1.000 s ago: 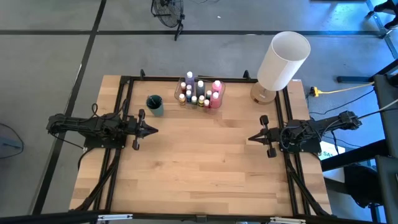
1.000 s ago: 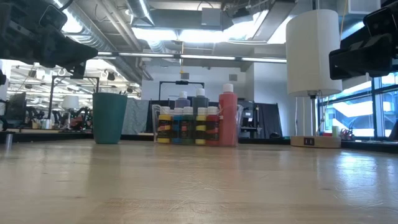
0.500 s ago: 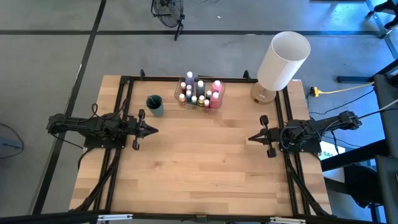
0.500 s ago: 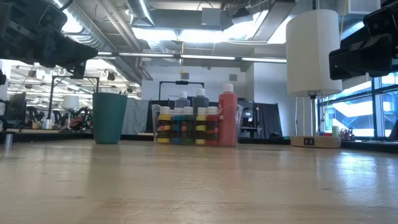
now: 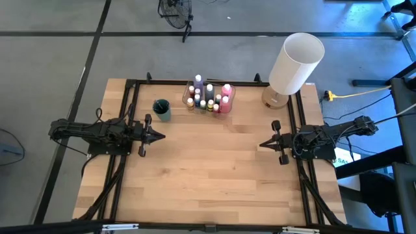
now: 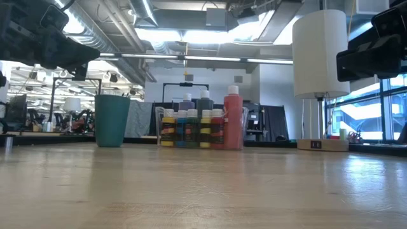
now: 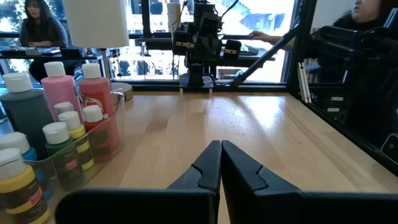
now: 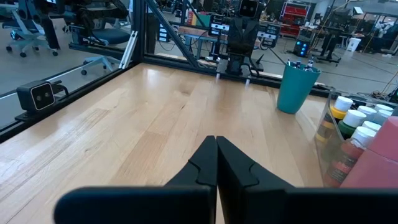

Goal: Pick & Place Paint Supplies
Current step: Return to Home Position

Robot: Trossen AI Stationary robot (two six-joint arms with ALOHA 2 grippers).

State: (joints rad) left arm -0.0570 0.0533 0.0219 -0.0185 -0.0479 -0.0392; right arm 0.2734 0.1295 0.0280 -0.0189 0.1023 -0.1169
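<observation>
Several small paint bottles (image 5: 208, 96) with pale caps stand in a clear plastic container (image 7: 106, 134) at the table's far middle; they also show in the low view (image 6: 200, 124) and the right wrist view (image 8: 354, 127). A teal cup (image 5: 162, 109) holding thin brushes (image 8: 300, 64) stands to their left. My left gripper (image 5: 161, 136) hovers shut near the table's left side, pointing right, well short of the cup. My right gripper (image 5: 262, 144) hovers shut near the right side, pointing left. Both are clear of the table and hold nothing.
A large white cylinder (image 5: 296, 60) on a wooden base stands at the far right corner. A black frame (image 5: 130, 117) runs along the table's left, right and far sides. Bare wood (image 5: 208, 169) lies between the grippers. People sit beyond the table (image 7: 37, 25).
</observation>
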